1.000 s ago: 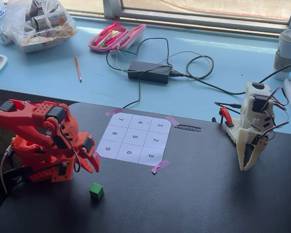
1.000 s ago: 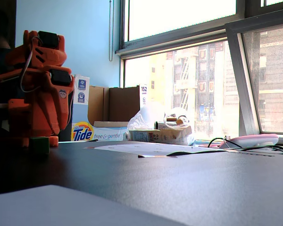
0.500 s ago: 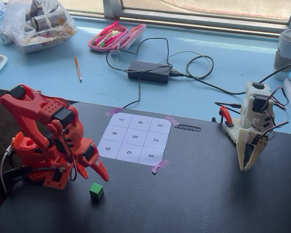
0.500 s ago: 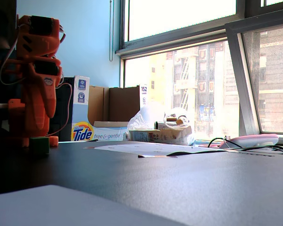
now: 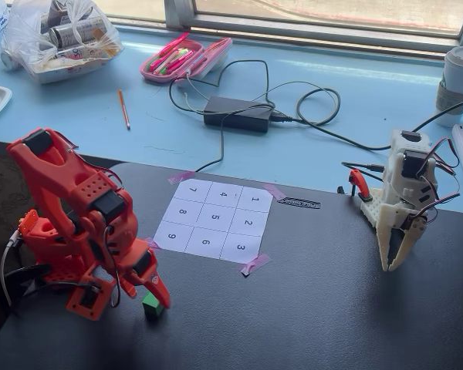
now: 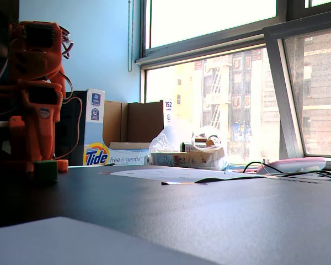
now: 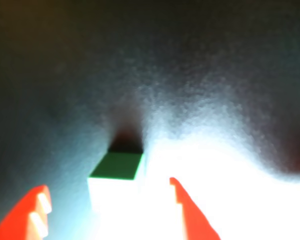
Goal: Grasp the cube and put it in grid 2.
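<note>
The arm [image 5: 77, 223] was bright orange printed plastic throughout, blocky in its links, with black servo bodies set into the joints. Thin dark cables looped along its side and trailed from the base at about 8 o'clock. Its fingers [image 7: 192, 215] were orange, tapering to points.

Black table [image 5: 309, 308] bare between cube [image 5: 153, 306] and grid 2 [image 5: 248, 223]; white arm [image 5: 401, 204] well aside

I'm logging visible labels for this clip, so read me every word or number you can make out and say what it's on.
"1" to "9": one per cell of the paper grid; "2" marks grid 2.
"Tide" and "free & gentle": the detergent box.
"152": white sign on the cardboard.
Too small to read: black label, other box print.
</note>
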Tool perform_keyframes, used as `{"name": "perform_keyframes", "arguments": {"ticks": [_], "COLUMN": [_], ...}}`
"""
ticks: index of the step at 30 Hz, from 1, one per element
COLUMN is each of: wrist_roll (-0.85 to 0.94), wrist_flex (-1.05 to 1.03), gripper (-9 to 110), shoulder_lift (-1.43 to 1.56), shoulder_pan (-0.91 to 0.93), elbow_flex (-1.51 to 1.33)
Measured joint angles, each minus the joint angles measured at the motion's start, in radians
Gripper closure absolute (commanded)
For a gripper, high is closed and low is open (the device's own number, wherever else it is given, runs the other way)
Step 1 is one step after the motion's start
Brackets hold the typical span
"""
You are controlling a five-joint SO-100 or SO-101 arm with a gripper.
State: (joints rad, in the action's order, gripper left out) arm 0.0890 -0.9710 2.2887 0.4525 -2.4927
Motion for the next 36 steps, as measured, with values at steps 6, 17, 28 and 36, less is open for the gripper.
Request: {"name": "perform_keyframes", "arguments": {"ticks": [6, 17, 28, 36], "wrist_roll": [0.000, 0.025, 0.031, 0.006], "wrist_flex": [0.017, 0.035, 0.040, -0.117], "gripper": [65, 101, 101, 101], "shoulder_lift": [-0.106, -0.172, -0.172, -0.178], "shoulder_pan": [-0.003, 0.002, -0.003, -0.055], "elbow_flex": [0.071, 0.109, 0.109, 0.321]}}
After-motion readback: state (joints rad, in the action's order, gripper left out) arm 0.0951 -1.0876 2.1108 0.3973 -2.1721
